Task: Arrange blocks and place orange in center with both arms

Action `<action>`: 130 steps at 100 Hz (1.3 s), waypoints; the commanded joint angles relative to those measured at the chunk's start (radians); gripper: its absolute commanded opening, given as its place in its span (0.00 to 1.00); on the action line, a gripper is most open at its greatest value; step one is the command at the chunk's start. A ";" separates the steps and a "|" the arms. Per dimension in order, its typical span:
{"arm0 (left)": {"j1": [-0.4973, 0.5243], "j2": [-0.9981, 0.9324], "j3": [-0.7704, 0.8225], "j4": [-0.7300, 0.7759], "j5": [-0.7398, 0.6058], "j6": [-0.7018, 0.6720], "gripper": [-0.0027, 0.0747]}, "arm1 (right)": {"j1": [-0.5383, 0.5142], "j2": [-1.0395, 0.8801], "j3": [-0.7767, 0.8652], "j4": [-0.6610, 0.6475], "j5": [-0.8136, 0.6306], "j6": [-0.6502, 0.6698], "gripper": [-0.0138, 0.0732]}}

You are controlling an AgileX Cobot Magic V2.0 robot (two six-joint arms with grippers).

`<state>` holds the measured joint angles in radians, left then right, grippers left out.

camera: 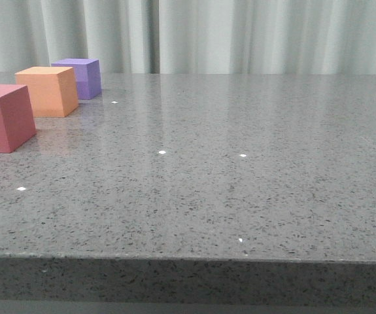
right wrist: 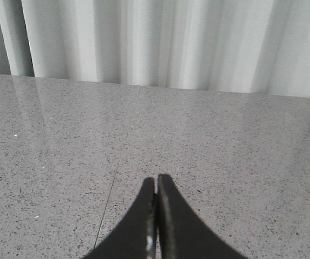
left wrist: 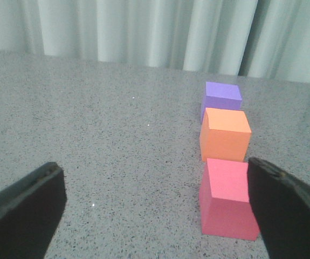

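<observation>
Three matte cubes stand in a row at the far left of the table in the front view: the pinkish-red cube (camera: 3, 118) nearest, the orange cube (camera: 47, 91) in the middle, the purple cube (camera: 80, 77) farthest. In the left wrist view they line up the same way: pinkish-red (left wrist: 228, 197), orange (left wrist: 225, 134), purple (left wrist: 222, 98). My left gripper (left wrist: 155, 202) is wide open and empty; the pinkish-red cube lies close beside one finger. My right gripper (right wrist: 156, 181) is shut on nothing above bare table. Neither gripper shows in the front view.
The grey speckled table (camera: 227, 183) has its front edge near the bottom of the front view. A pale curtain (camera: 240, 33) hangs behind the table's far edge. A thin seam (right wrist: 117, 172) runs across the tabletop in the right wrist view.
</observation>
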<state>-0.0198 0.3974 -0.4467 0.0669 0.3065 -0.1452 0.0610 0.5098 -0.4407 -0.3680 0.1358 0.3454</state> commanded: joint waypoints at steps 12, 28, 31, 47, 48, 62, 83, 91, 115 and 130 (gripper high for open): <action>0.001 -0.151 0.037 -0.007 -0.050 -0.002 0.50 | -0.008 -0.002 -0.027 -0.019 -0.076 -0.008 0.08; 0.001 -0.181 0.039 -0.007 -0.037 -0.002 0.02 | -0.008 -0.002 -0.027 -0.019 -0.076 -0.008 0.08; 0.001 -0.181 0.039 -0.007 -0.037 -0.002 0.01 | -0.008 -0.002 -0.027 -0.019 -0.076 -0.008 0.08; 0.001 -0.181 0.039 -0.007 -0.037 -0.002 0.01 | -0.008 -0.002 -0.027 -0.019 -0.076 -0.008 0.08; 0.001 -0.181 0.039 -0.007 -0.037 -0.002 0.01 | -0.008 -0.002 -0.027 -0.019 -0.076 -0.008 0.08; 0.001 -0.181 0.039 -0.007 -0.037 -0.002 0.01 | -0.008 -0.002 -0.027 -0.019 -0.076 -0.008 0.08; 0.001 -0.181 0.039 -0.007 -0.039 -0.002 0.01 | -0.008 -0.002 -0.027 -0.019 -0.076 -0.008 0.08; 0.001 -0.181 0.039 -0.005 -0.051 -0.002 0.01 | -0.008 -0.002 -0.027 -0.019 -0.076 -0.008 0.08; 0.001 -0.181 0.144 0.002 -0.209 -0.002 0.01 | -0.008 -0.002 -0.027 -0.019 -0.076 -0.008 0.08; -0.007 -0.209 0.281 0.007 -0.325 -0.002 0.01 | -0.008 -0.002 -0.027 -0.019 -0.076 -0.008 0.08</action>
<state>-0.0198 0.1977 -0.2083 0.0683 0.1298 -0.1452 0.0610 0.5098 -0.4407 -0.3680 0.1358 0.3454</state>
